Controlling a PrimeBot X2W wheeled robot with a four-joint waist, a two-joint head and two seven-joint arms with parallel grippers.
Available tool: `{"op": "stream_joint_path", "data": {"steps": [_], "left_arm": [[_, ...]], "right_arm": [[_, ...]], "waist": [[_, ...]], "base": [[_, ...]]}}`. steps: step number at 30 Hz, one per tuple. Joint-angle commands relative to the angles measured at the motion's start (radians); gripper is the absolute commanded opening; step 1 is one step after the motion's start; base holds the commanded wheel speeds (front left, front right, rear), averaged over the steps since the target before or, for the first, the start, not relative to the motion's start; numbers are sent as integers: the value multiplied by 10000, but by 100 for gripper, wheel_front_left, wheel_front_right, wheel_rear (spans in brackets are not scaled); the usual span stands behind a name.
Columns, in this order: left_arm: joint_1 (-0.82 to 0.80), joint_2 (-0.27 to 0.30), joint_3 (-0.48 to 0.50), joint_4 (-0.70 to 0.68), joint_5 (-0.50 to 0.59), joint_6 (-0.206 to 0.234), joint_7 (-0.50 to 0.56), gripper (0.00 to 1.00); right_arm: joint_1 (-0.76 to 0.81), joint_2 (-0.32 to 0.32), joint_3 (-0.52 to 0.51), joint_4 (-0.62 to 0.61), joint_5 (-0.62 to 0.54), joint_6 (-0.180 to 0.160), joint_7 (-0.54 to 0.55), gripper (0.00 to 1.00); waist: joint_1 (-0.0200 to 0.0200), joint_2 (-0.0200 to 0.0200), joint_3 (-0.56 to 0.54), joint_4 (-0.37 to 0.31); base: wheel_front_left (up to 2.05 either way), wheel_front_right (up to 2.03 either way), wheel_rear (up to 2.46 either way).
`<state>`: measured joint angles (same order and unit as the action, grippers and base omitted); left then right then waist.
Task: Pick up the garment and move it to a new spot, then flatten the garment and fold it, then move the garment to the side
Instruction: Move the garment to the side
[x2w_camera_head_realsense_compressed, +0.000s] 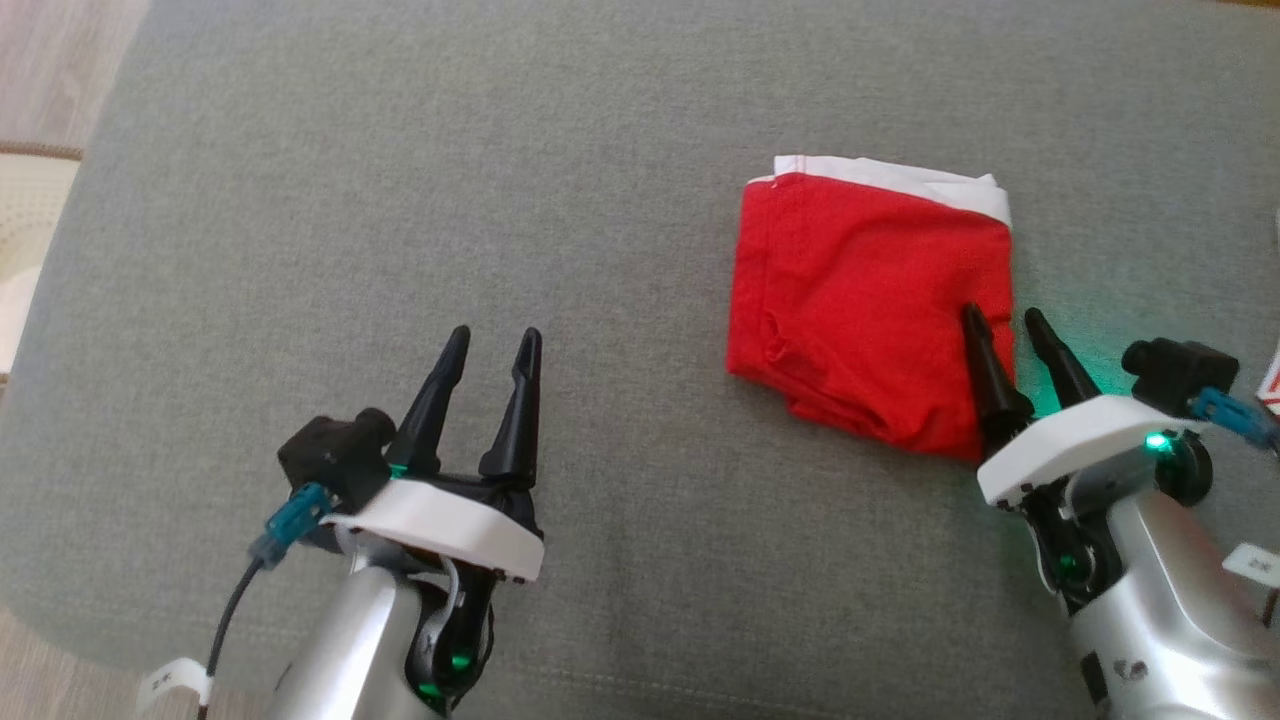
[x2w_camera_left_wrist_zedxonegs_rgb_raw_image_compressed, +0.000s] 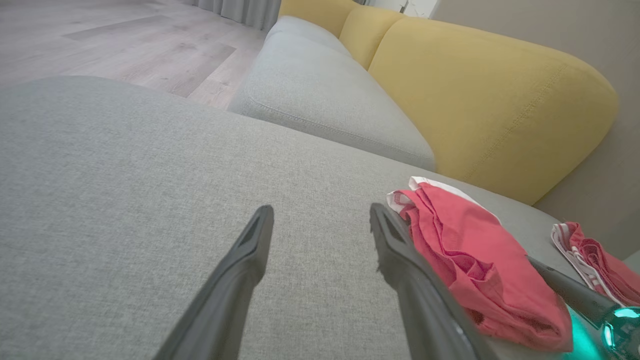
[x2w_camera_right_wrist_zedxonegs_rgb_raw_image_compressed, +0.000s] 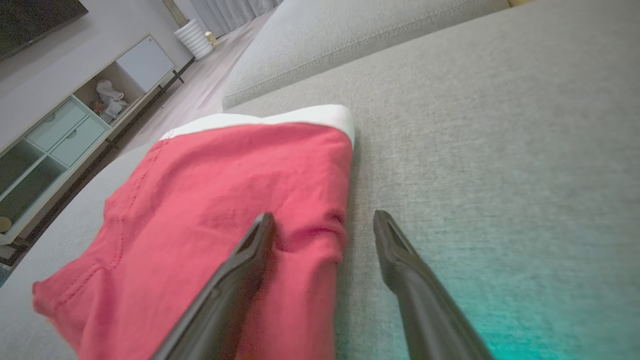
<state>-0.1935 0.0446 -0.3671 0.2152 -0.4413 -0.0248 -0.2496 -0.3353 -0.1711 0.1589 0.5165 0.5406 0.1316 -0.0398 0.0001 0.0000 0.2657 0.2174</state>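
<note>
A folded red garment (x2w_camera_head_realsense_compressed: 870, 300) lies flat on a grey cushion (x2w_camera_head_realsense_compressed: 400, 150), right of centre in the head view, with its white waistband (x2w_camera_head_realsense_compressed: 900, 180) along the upper edge. Your right pincer (x2w_camera_head_realsense_compressed: 1000, 315) sits at the lower right of that view, fingers spread wide and holding nothing. One finger is over the garment's lower right corner and the other is over bare cushion just beside the edge, so it straddles that side. You cannot tell whether either fingertip touches the cloth. Your left pincer (x2w_camera_head_realsense_compressed: 495, 340) is at the lower left, well apart from the garment, also fully spread and empty. In the left wrist view a second red and white piece of clothing (x2w_camera_left_wrist_zedxonegs_rgb_raw_image_compressed: 590, 260) lies at the far right edge, apart from the folded one. Expect the garment to be light, soft and limp, with no stiffness of its own. The stacked layers will probably slide or fall open if you lift only the top one. The right-hand edge between your right fingers looks like the best place to grip, pinching every layer together. The waistband seems thicker and should hold more firmly. Dragging on the textured cushion could rumple the fold, so lifting clear may be safer.
</note>
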Motion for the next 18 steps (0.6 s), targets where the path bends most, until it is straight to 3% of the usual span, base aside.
{"op": "stream_joint_path", "data": {"steps": [1, 3, 4, 5, 11, 18], "left_arm": [[-385, 56, 258, -297, 38, 79, -122, 100], [-416, 56, 250, -290, 32, 96, -122, 100], [-430, 56, 248, -286, 29, 101, -122, 100], [-441, 56, 248, -280, 26, 106, -122, 100], [-411, 56, 333, -230, 31, 142, -122, 100], [-413, 56, 438, -238, 102, 98, -122, 100]], "right_arm": [[-346, -10, 267, -118, 169, -9, 53, 100], [-499, -54, 370, 103, 185, -9, 77, 100], [-567, -82, 438, 189, 165, -9, 63, 23], [-634, -129, 537, 251, 102, -9, 18, 0], [-1085, -727, 1134, 533, -1321, -9, -917, 0], [-1657, -1593, 1677, 363, -3402, -9, -1637, 0]], "waist": [[-1, 0, 92, 97], [-1, 0, 125, 128], [-1, 0, 137, 139], [-1, 0, 142, 144], [-1, 0, 31, -80], [-1, 0, -122, -895]], "base": [[0, 0, 0], [0, 0, 0], [0, 0, 0], [0, 0, 0], [0, 0, 0], [0, 0, 0]]}}
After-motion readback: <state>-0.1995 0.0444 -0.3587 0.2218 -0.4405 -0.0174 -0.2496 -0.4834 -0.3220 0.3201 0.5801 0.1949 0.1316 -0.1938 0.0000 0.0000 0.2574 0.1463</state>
